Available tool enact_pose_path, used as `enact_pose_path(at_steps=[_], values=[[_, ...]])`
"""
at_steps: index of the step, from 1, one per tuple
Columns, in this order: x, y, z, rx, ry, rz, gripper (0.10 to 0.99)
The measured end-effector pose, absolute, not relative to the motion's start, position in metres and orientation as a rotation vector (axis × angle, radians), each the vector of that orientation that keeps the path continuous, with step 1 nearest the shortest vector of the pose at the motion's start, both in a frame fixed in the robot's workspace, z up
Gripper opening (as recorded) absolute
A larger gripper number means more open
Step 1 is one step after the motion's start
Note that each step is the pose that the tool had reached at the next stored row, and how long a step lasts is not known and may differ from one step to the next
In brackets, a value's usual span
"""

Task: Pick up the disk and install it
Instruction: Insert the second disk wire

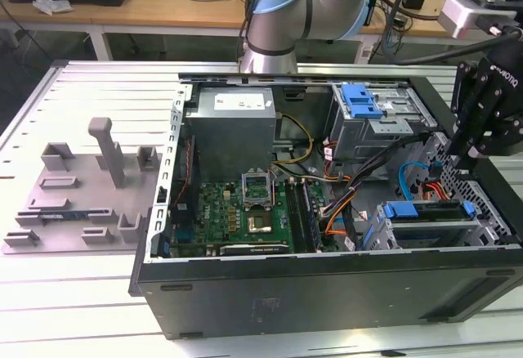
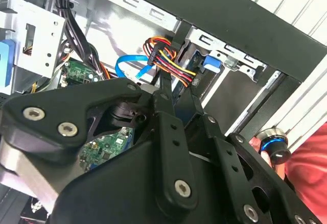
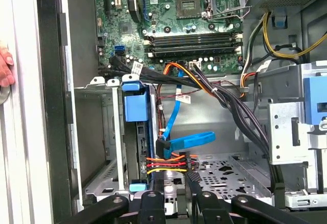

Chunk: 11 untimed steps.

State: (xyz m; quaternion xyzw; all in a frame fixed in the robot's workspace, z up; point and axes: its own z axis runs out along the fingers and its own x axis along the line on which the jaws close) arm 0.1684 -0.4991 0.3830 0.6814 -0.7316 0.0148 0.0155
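It looked like a lab: an open computer case point(image 1: 327, 284) sat on a metal table point(image 1: 82, 309), with cluttered wooden desks point(image 1: 147, 2) far behind.

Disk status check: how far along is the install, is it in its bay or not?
Looks done: the disk sits in the drive bay of the open computer case, its blue bracket showing, apart from the claw. In hand: the claw carries no disk and hovers by the blue data cable and coloured power cable at the disk's end. Left: I cannot tell whether the disk is fully seated.
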Motion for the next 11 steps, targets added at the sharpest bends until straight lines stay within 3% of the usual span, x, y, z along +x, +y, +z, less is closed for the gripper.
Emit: enact_pose_path(at_steps=[8, 11], values=[[0.169, -0.498, 0.383, 2.109, -2.264, 0.06, 0.302], [0.169, -0.481, 0.383, 2.012, -2.159, 0.175, 0.302]])
